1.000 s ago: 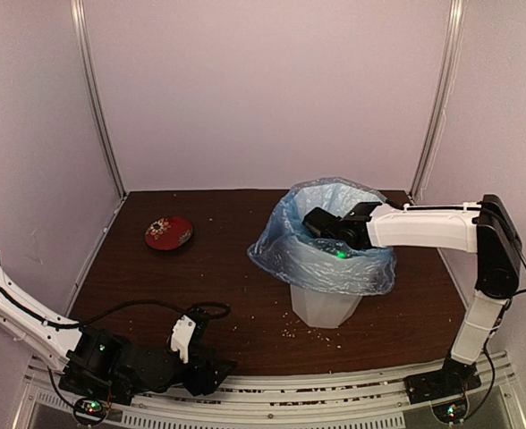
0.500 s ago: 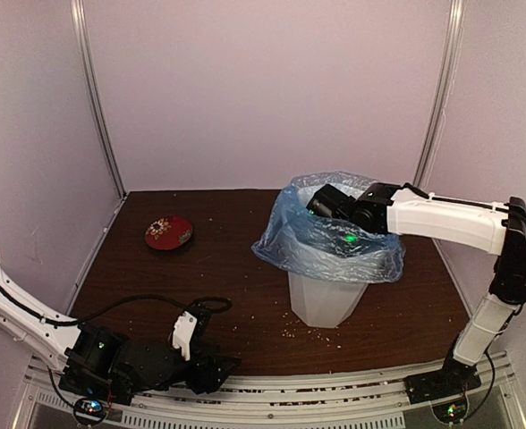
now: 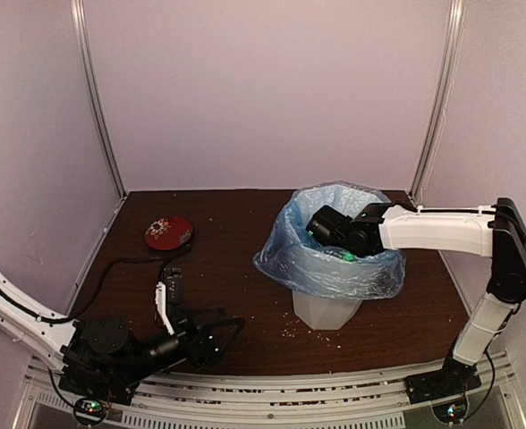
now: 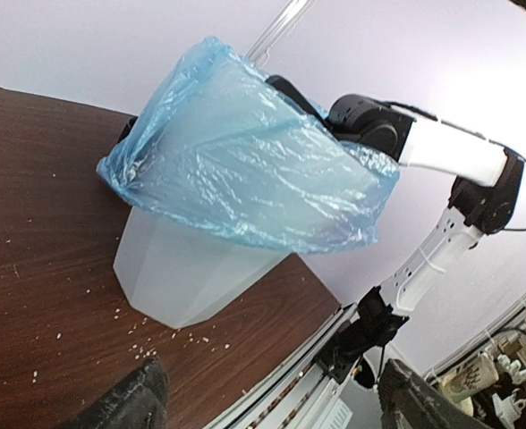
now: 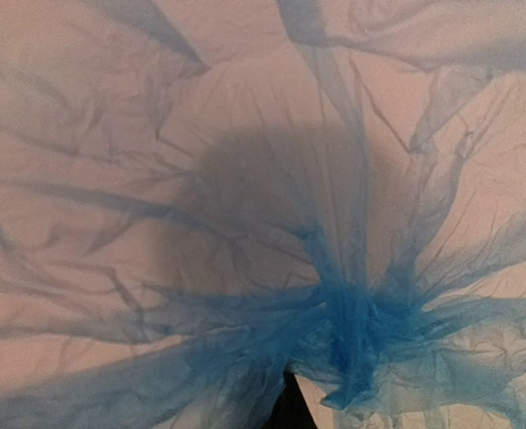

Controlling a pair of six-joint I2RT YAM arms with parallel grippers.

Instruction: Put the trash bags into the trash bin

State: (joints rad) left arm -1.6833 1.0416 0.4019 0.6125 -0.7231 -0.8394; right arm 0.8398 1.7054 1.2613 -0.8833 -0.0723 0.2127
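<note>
The white faceted trash bin point(image 3: 326, 310) stands right of the table's middle. The light-blue trash bag point(image 3: 335, 255) lines it, its mouth open and its edges draped over the rim. Both also show in the left wrist view, bin point(image 4: 182, 277) and bag point(image 4: 245, 179). My right gripper point(image 3: 324, 223) reaches down inside the bag; its wrist view shows only wrinkled film and the bag's gathered blue seam point(image 5: 352, 331), so its jaws are hidden. My left gripper point(image 3: 216, 328) is open and empty, low near the front edge, facing the bin, well apart from it.
A small red plate point(image 3: 169, 232) lies at the back left of the dark wooden table point(image 3: 236, 223). Crumbs point(image 3: 309, 335) are scattered in front of the bin. A metal rail point(image 3: 317, 393) runs along the front edge. Pale walls close three sides.
My right arm rose, then dipped back into the bag. My left gripper lifted off the front edge and turned to face the bin.
</note>
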